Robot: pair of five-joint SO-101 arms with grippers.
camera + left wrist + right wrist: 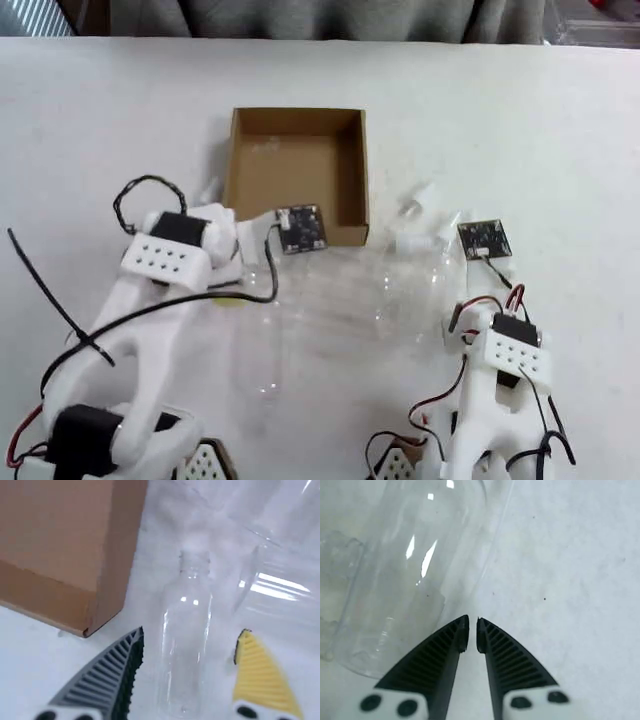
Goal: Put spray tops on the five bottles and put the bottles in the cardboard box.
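Both white plastic arms carry black motors (80, 437), black and red cables (272, 270) and ribbed fingers (107, 680), grey and yellow on the left arm (135, 315), black on the right arm (490, 405).

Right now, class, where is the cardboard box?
High view: the cardboard box sits mid-table, toward the left arm's side, a clear bottle near one corner.

The table (520, 120) is viewed from above by the high view, with the arms nearest and the cardboard box (295, 170) beyond. The left wrist view is taken close past the left gripper (191, 631) toward a box corner, shared with the high view. The right wrist view is aimed down past the right gripper (471, 635), close to the tabletop and a clear bottle (410, 575).
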